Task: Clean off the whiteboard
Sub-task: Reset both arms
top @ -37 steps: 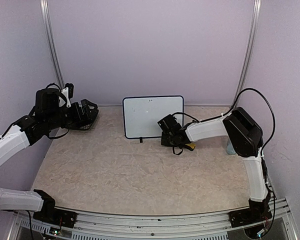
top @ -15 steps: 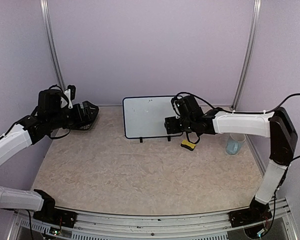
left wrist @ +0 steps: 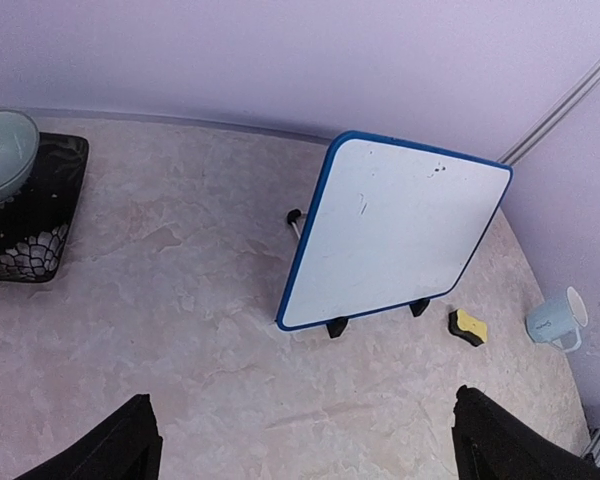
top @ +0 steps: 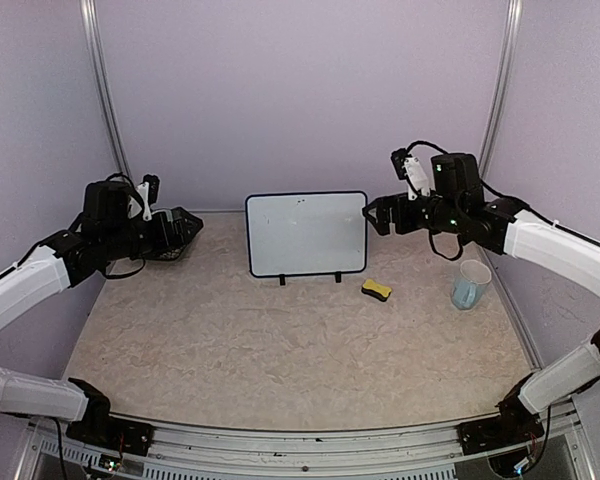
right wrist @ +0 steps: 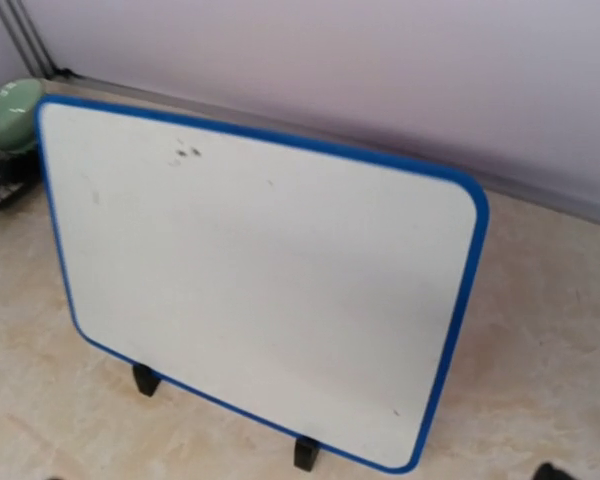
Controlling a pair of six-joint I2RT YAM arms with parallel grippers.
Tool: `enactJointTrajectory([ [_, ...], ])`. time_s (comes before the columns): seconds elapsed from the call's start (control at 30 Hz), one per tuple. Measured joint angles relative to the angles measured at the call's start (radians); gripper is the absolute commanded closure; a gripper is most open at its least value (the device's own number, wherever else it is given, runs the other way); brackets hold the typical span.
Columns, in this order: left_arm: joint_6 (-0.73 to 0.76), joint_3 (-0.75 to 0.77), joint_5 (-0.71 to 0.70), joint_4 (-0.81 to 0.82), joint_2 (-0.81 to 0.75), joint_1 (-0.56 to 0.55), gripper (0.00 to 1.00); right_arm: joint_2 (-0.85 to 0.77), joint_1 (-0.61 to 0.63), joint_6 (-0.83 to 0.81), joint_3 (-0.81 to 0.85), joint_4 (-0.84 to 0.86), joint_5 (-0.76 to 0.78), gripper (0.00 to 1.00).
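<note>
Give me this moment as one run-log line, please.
whiteboard upright, few marks near top | sponge on table right of it | right tool open, empty, raised near whiteboard's right edge | left tool open, empty, raised far left

Blue-framed white whiteboard (top: 306, 233) (few dark specks); yellow sponge (top: 376, 290); pale-blue cup (top: 467, 285); marbled beige table (top: 280, 360).

Both arms are raised and angled inward, the left claw (top: 188, 230) and right claw (top: 374, 215) spread wide.
</note>
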Motion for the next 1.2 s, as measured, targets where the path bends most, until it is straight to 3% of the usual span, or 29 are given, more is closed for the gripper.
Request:
enactJointTrajectory([
  [0.53,0.124,0.046,-0.024,-0.039,-0.016,0.0,0.01,-0.198,-0.009,-0.043,-0.043,-0.11,0.072,0.0],
  [1.2,0.142,-0.063,-0.02,0.086,-0.071,0.049,0.01,-0.325,-0.018,-0.065,-0.129,-0.034,0.199,0.0],
])
